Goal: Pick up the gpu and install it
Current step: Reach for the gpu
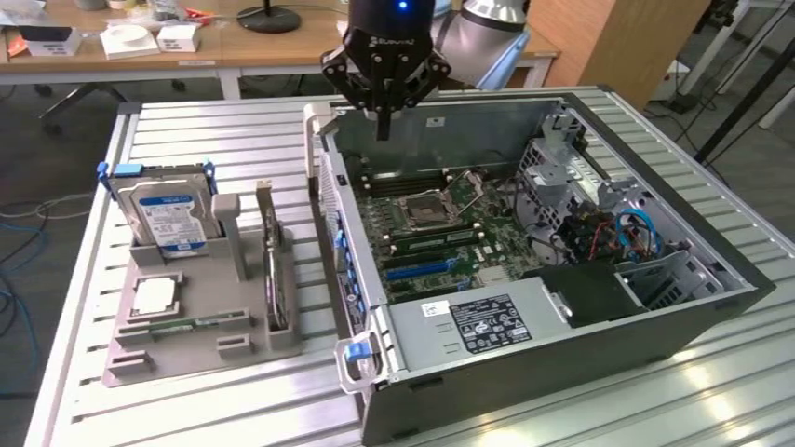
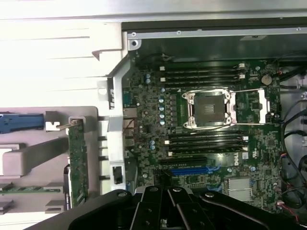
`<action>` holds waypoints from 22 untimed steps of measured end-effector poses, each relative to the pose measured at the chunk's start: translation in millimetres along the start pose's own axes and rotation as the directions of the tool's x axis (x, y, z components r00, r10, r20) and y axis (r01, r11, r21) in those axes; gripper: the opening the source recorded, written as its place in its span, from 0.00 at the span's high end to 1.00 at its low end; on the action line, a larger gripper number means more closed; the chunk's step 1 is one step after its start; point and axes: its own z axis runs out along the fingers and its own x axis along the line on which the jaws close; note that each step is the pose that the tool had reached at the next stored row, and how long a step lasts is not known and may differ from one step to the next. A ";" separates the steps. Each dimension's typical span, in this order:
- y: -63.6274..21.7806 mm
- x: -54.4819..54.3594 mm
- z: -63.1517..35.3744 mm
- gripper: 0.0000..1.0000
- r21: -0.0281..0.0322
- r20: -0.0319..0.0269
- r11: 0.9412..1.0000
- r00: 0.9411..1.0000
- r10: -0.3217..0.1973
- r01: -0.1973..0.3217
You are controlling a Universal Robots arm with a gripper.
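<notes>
Jaws of the gripper (image 1: 383, 130) are clenched together with nothing between them, the black fingers meeting in a single point that hangs downward. The gripper hovers above the inside of the open computer case (image 1: 559, 382), over the motherboard's left part in the exterior view, and touches nothing. The gpu (image 1: 276, 289) stands on its long edge in a slot of the grey holder (image 1: 162, 358), which sits on the slatted metal table (image 1: 223, 410) on the exterior view's left of the case. The card occupies the holder's slot nearest the case, just beside the case's side wall, and is well apart from the gripper. In the wrist view the gpu (image 2: 76, 163) appears edge-on as a narrow green strip beside the case wall. A hard drive (image 1: 168, 219) with a blue and white label stands upright at the far end of the same holder, and a memory stick (image 1: 186, 325) stands on its long edge in a groove near the holder's near end. Inside the case the motherboard (image 1: 435, 223) lies exposed, with the processor socket (image 1: 429, 200) toward the far side and a blue expansion slot (image 1: 416, 270) nearer. The wrist view looks onto the same board, with the socket (image 2: 208, 108) in the middle and the blue slot (image 2: 189, 170) close to the gripper's dark body (image 2: 168, 211).
</notes>
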 end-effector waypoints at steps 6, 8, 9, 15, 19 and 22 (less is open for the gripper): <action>-1.3 17.2 0.0 0.90 0.000 0.000 1.000 1.000 0.000 0.000; -1.7 22.6 0.0 0.90 0.000 0.000 1.000 1.000 0.000 0.000; -1.9 25.2 0.0 0.90 0.000 0.000 1.000 1.000 0.000 0.000; -3.1 40.8 0.0 0.90 0.000 0.000 1.000 1.000 0.000 0.000; -3.9 51.5 0.0 0.90 0.000 0.000 1.000 1.000 0.000 0.000; -4.5 58.8 0.0 0.90 0.000 0.000 1.000 1.000 0.000 0.000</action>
